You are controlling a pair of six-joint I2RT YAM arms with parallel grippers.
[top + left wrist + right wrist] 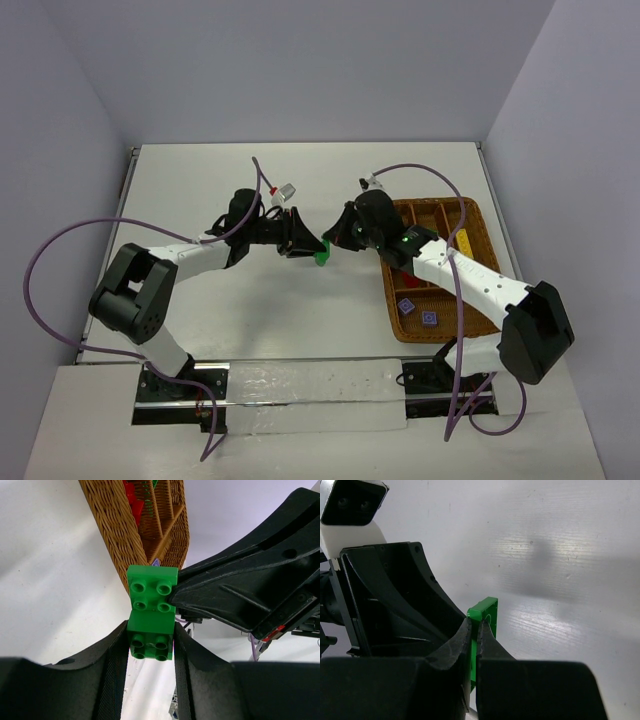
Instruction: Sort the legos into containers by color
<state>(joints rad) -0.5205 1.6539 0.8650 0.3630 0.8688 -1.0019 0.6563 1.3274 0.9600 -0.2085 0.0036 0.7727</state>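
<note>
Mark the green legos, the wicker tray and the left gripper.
green legos (152, 592): left wrist view, upper brick's studs
wicker tray (112, 530): left wrist view, outer wall
left gripper (150, 632): left wrist view, between fingertips

Both arms stretch forward and inward from their bases, forearms angled toward each other, so that the left gripper (303, 243) and the right gripper (336, 238) meet nearly tip to tip. The left fingers (112, 670) press against both sides of a green brick (151, 612). The right fingers (457, 645) are pinched almost together on that brick's thin edge.
</note>
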